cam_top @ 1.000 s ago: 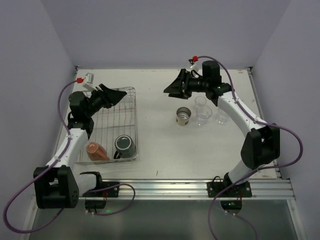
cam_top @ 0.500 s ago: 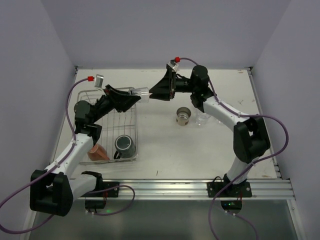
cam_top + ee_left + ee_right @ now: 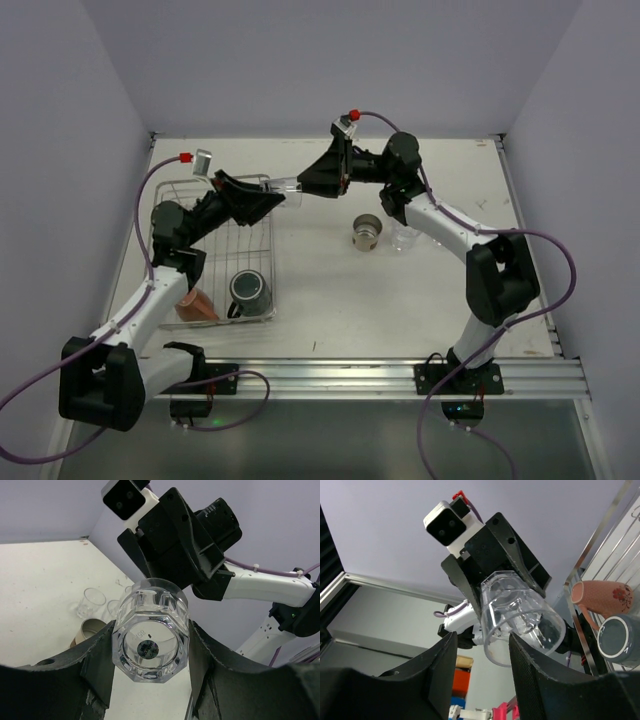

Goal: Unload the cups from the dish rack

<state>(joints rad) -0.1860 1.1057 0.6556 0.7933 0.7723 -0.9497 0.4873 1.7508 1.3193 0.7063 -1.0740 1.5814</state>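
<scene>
My left gripper [image 3: 272,192] is shut on a clear faceted glass [image 3: 285,186], held on its side in the air over the far right corner of the dish rack [image 3: 273,262]. In the left wrist view the glass [image 3: 150,642] is pinched at its base between both pads. My right gripper [image 3: 306,183] faces it, open. Its fingers straddle one wall of the glass [image 3: 522,617], with a gap on the left side. A dark mug [image 3: 249,291] and an orange-red cup [image 3: 196,304] lie in the rack.
A metal cup [image 3: 367,232] and clear glasses [image 3: 406,238] stand on the white table to the right of the rack. The two arms meet nose to nose above the table's far middle. Grey walls close in the back and sides.
The left arm lifted the glass out of the rack and swung it right. The right arm swung left from the standing glasses to meet it, and its jaws have narrowed slightly.
</scene>
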